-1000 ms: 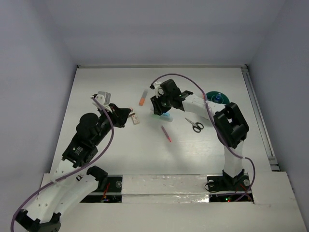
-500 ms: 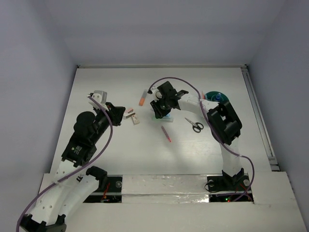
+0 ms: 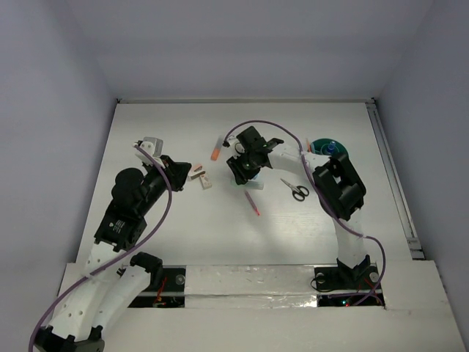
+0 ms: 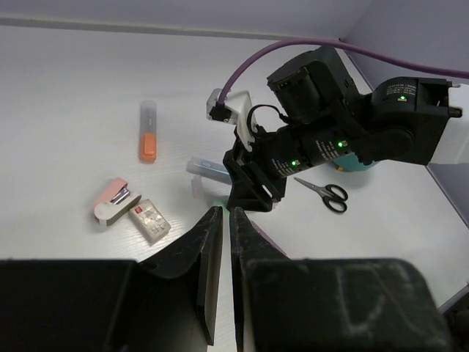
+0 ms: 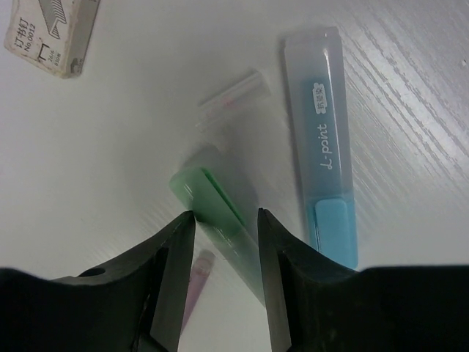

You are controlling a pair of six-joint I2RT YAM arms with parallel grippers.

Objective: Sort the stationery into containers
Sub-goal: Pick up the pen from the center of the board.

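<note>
My right gripper (image 5: 223,220) hangs low over the table, open. A green highlighter (image 5: 212,209) lies slantwise between its fingers, its cap end against the left finger. Just to the right is a blue highlighter (image 5: 322,176), with a short clear tube (image 5: 231,99) to the left of its upper part. A pink pen (image 3: 252,203) lies below the right gripper (image 3: 240,170). The orange marker (image 3: 215,151), black-handled scissors (image 3: 295,190) and teal cup (image 3: 328,148) sit around it. My left gripper (image 4: 224,213) is shut and empty, raised beside a small pink piece (image 4: 113,202) and a small white box (image 4: 149,219).
The right arm's purple cable (image 3: 267,117) loops over the middle of the table. A raised rail (image 3: 392,176) runs along the table's right edge. White walls close in the back and both sides.
The right gripper came down and slightly nearer over the highlighters. The left gripper pulled back a little to the left, away from the small pink and white pieces.
</note>
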